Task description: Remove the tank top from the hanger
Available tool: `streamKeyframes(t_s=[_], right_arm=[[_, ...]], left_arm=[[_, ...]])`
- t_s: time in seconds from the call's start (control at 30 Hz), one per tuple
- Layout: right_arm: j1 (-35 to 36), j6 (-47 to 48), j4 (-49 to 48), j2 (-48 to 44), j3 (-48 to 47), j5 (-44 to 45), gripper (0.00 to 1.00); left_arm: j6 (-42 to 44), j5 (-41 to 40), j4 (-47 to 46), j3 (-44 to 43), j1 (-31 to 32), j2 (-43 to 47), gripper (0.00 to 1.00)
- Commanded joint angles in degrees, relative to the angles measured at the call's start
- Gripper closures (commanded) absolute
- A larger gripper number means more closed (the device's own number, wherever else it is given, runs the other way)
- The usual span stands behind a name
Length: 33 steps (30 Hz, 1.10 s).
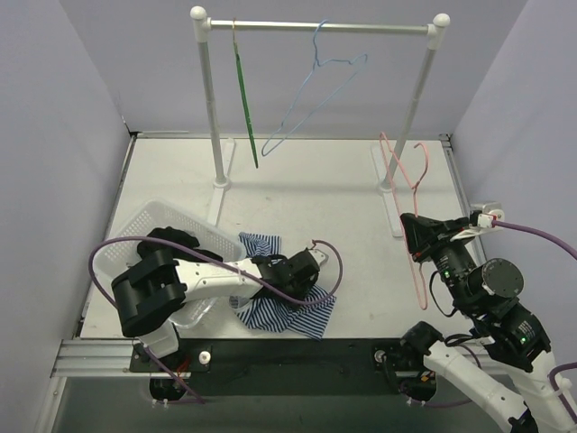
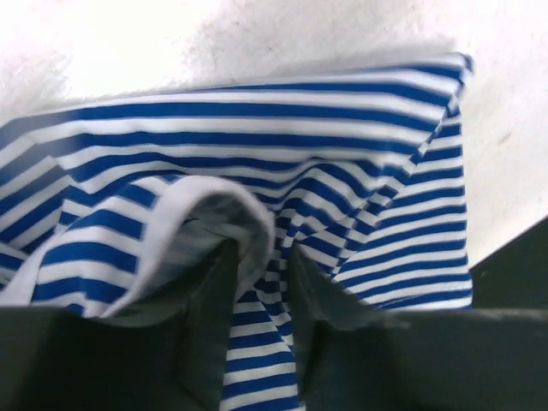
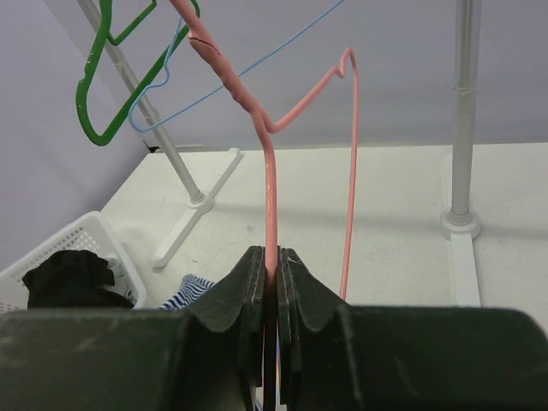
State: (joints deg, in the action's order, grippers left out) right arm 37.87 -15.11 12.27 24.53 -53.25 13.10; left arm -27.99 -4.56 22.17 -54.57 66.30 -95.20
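Observation:
The blue-and-white striped tank top [image 1: 290, 312] lies crumpled on the table near its front edge, off any hanger. My left gripper [image 1: 293, 280] hovers low over it. In the left wrist view its jaws [image 2: 259, 257] stand apart, and a fold of the tank top [image 2: 257, 128] with its white hem lies loosely between the fingers [image 2: 210, 300]. My right gripper [image 1: 408, 222] is on the right side of the table. It is shut on the wire of a bare pink hanger [image 3: 268, 171], which it holds upright above the table [image 1: 397, 176].
A white clothes rack [image 1: 315, 27] stands at the back, with a green hanger [image 1: 243, 99] and a blue wire hanger [image 1: 315, 99] on its bar. A white mesh basket [image 1: 144, 225] sits at the left, behind my left arm. The rack's feet [image 1: 389, 185] rest on the table.

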Motion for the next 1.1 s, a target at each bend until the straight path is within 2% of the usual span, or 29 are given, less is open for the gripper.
streamKeyframes(t_s=[0.0,0.07,0.2,0.33,0.53,0.77,0.93,1.07], right_arm=[[0.0,0.7,-1.8,-1.0,-1.9,0.0,1.00],[-0.1,0.6,-1.8,-1.2,-1.8,-0.1,1.00],[-0.1,0.4,-1.7,-1.5,-1.8,-0.2,1.00],[0.0,0.2,-1.7,-1.4,-1.4,-0.1,1.00],[0.0,-0.4,-1.6,-1.5,-0.5,0.0,1.00],[-0.1,-0.8,-2.3,-0.3,-0.5,-0.9,1.00],[-0.1,-1.1,-2.6,0.1,-0.4,-1.7,1.00],[-0.1,-1.2,-2.6,0.1,-0.4,-1.9,1.00]], left_arm=[[-0.9,0.0,0.9,2.1,0.8,-4.1,0.86],[-0.8,-0.7,1.9,1.1,0.8,-1.1,1.00],[-0.8,-5.8,7.1,-3.8,0.8,7.7,1.00],[0.9,-15.6,10.9,-8.8,0.1,22.5,1.00],[4.7,-20.5,12.3,-15.8,-8.3,37.5,1.00],[11.6,-29.3,18.9,-25.0,-14.7,42.9,1.00],[15.7,-38.0,21.0,-25.5,-16.4,44.4,1.00],[19.9,-41.6,21.9,-28.6,-20.8,45.2,1.00]])
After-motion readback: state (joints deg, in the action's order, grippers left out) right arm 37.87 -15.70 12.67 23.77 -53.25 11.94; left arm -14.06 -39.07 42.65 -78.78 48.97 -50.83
